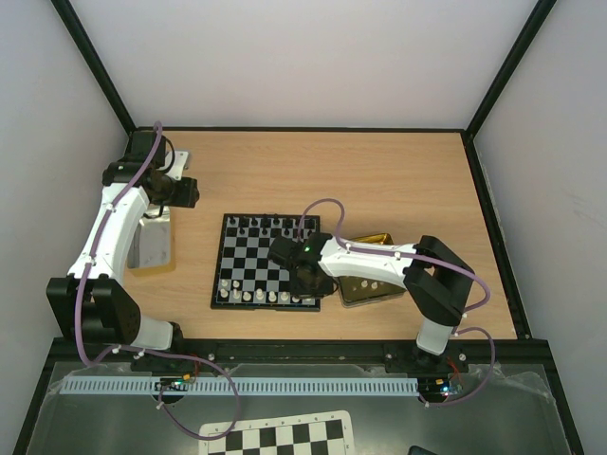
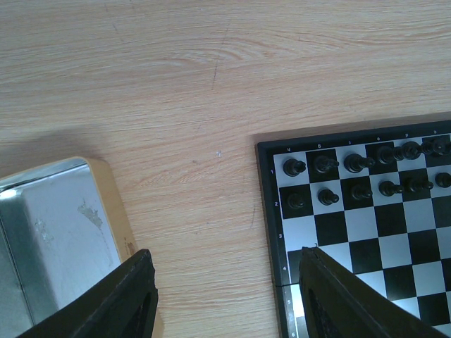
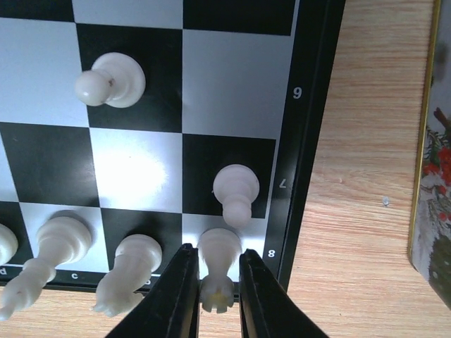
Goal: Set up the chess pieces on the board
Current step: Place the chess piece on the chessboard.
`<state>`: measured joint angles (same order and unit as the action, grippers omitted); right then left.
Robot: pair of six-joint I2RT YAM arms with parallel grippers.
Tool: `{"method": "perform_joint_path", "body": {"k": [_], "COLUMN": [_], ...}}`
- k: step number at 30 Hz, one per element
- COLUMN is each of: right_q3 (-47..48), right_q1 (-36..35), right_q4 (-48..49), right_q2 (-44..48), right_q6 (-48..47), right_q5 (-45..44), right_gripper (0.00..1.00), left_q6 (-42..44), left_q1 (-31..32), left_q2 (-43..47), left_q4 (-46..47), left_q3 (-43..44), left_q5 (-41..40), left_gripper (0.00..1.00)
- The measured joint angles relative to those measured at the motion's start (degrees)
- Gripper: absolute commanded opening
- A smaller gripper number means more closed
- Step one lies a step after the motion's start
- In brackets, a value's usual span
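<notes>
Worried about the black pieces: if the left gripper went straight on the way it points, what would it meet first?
Probably bare table, in the gap between the tin and the board. The open left gripper seems to line up clear of both, though depth is unclear.

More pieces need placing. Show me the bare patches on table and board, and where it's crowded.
Free: the table beyond the far edge of the board; the strip between silver tin and board; the board's middle ranks. Crowded: its near right corner, where the right gripper pinches a white rook beside the gold tin.
</notes>
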<state>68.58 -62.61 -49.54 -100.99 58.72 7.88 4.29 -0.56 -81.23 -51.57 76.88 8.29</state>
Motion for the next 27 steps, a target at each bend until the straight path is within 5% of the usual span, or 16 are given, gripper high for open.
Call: {"method": "perform_joint_path", "body": {"k": [27], "right_q3": [-1.92], "right_q1": [0.00], "right_q4": [1.01], "right_q2": [0.02], "right_q6": [-0.02], "right_q5": [1.66], "right_gripper": [0.20], "left_q6": [-0.02], "left_q1": [0.00], "left_q2": [0.02], "left_q4": [0.02], "left_q3": [-0.02], "left_q5": [-0.04], "left_gripper": [0.57]}}
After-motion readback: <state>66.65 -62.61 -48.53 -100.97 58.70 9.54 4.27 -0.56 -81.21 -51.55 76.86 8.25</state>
